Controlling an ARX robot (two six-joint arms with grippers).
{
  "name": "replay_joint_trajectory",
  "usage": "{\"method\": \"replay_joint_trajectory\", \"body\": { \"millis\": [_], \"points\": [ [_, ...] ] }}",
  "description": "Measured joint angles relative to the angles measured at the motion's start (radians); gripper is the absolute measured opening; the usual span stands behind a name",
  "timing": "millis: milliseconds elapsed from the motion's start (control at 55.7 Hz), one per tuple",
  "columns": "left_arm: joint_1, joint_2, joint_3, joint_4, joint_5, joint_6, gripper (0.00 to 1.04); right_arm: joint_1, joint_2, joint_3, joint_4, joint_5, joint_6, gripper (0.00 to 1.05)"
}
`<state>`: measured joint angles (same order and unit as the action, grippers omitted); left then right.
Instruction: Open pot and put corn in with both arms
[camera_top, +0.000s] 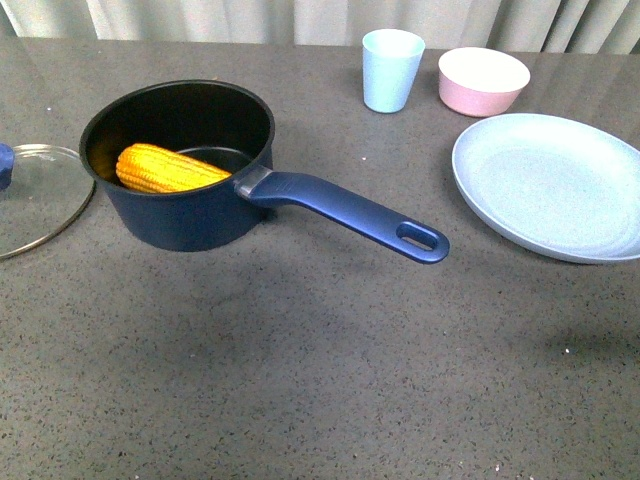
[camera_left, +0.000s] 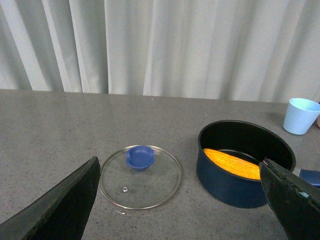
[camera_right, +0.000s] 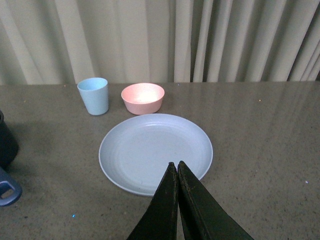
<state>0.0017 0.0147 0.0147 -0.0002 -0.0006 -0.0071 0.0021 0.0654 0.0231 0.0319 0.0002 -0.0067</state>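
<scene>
Yellow corn (camera_left: 231, 163) inside pot (camera_left: 240, 190), spread left gripper (camera_left: 180, 200) fingers empty

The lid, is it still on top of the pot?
No, the glass lid lies flat on the table beside the open pot, which holds the corn.

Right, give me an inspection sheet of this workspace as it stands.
Surface: grey speckled table, no spills seen.
Job's things: pot open, corn lying inside; glass lid flat on the table beside the pot, apart from it.
Clutter: light blue cup, pink bowl, pale blue plate, all empty.
Grippers: left gripper jaws wide open, empty; right gripper jaws shut, empty.
Cables: nothing seen.
Surroundings: pale curtain behind the table.
</scene>
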Motion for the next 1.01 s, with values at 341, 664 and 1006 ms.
{"method": "replay_joint_trajectory", "body": {
  "millis": [341, 664, 1006],
  "points": [
    [0.000, 0.000, 0.000, 0.000, 0.000, 0.000, 0.96, 0.000, -0.059, 0.000, -0.030, 0.000, 0.000, 0.02],
    [0.000, 0.000, 0.000, 0.000, 0.000, 0.000, 0.96, 0.000, -0.059, 0.000, -0.031, 0.000, 0.000, 0.37],
    [0.000, 0.000, 0.000, 0.000, 0.000, 0.000, 0.96, 0.000, -0.059, 0.000, -0.031, 0.000, 0.000, 0.95]
  ]
}}
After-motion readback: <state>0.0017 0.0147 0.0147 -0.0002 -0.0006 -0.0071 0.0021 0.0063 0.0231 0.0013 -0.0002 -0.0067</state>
